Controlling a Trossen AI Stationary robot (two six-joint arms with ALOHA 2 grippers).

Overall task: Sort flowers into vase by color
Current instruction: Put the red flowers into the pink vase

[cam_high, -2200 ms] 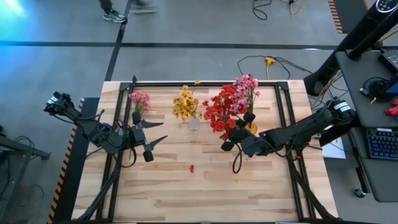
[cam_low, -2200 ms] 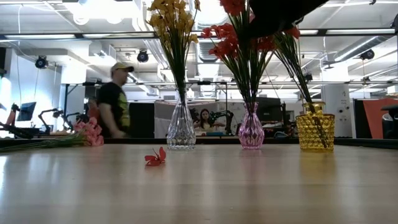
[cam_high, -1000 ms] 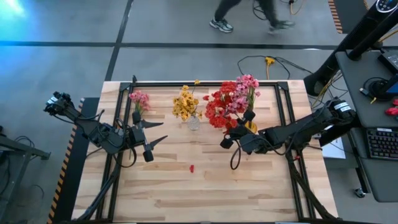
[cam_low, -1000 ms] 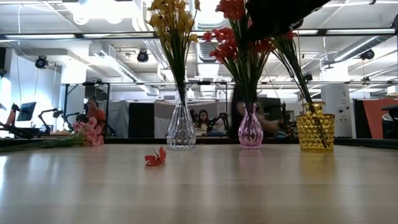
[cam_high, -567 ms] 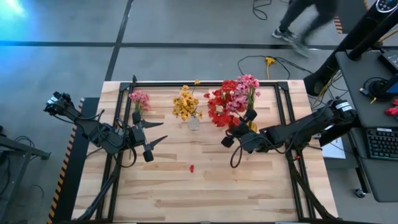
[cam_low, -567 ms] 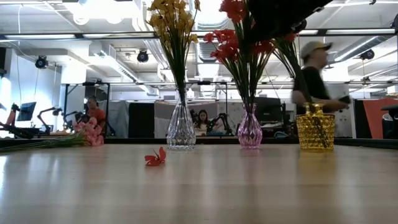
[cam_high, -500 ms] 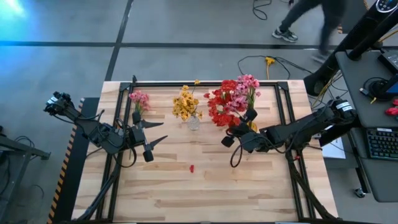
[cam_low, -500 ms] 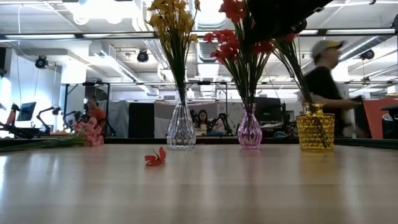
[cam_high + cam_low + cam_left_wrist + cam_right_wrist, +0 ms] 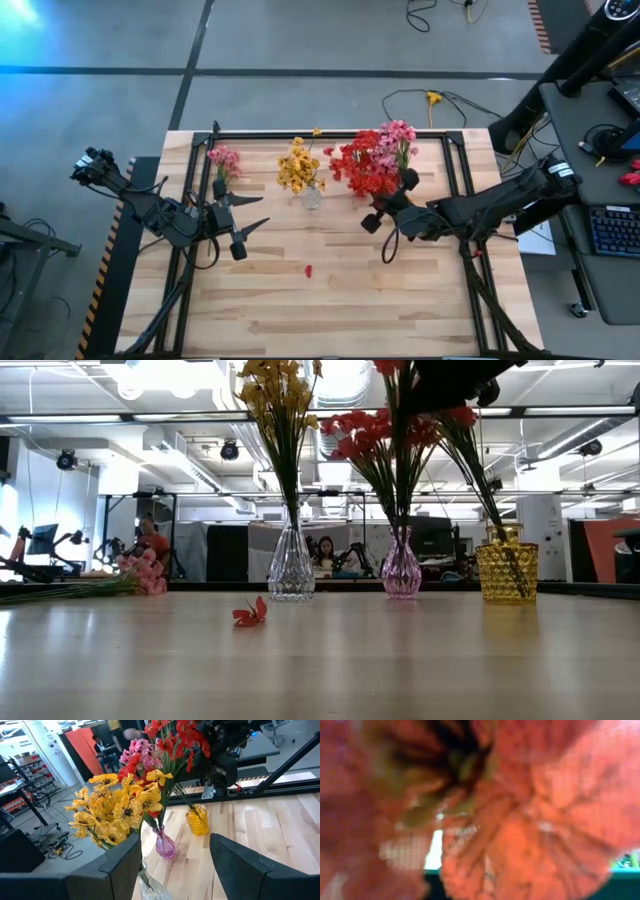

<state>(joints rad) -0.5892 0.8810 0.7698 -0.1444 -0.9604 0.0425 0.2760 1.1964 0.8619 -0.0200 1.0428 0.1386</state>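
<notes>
Item: artificial flowers on long thin green stems, sorted by colour into three vases along the far side of the wooden table (image 9: 330,310).

Location: the yellow sprigs (image 9: 297,168) are stood in a clear fluted glass vase (image 9: 291,565); the red sprigs (image 9: 366,166) in a pink glass vase (image 9: 402,567); the pink sprigs (image 9: 398,134) in an amber dimpled glass vase (image 9: 506,568). A further loose pink sprig (image 9: 224,160) is laid flat near the table's far left corner, and a single detached red blossom (image 9: 308,270) lies mid-table, well apart from both arms.

Handling: the sprigs are judged light, with springy stems and soft blossoms that shed easily. Hold is best taken on the stem, below the blossoms. The vases are judged fragile and easily tipped.

Right gripper (image 9: 382,208): positioned just beside the red sprigs, on their near side. Its wrist view is filled by red petals pressed close. The fingers are closed almost fully; whether a stem is pinched between them cannot be told.

Left gripper (image 9: 240,226): held spread wide and empty, near the loose pink sprig but apart from it.
</notes>
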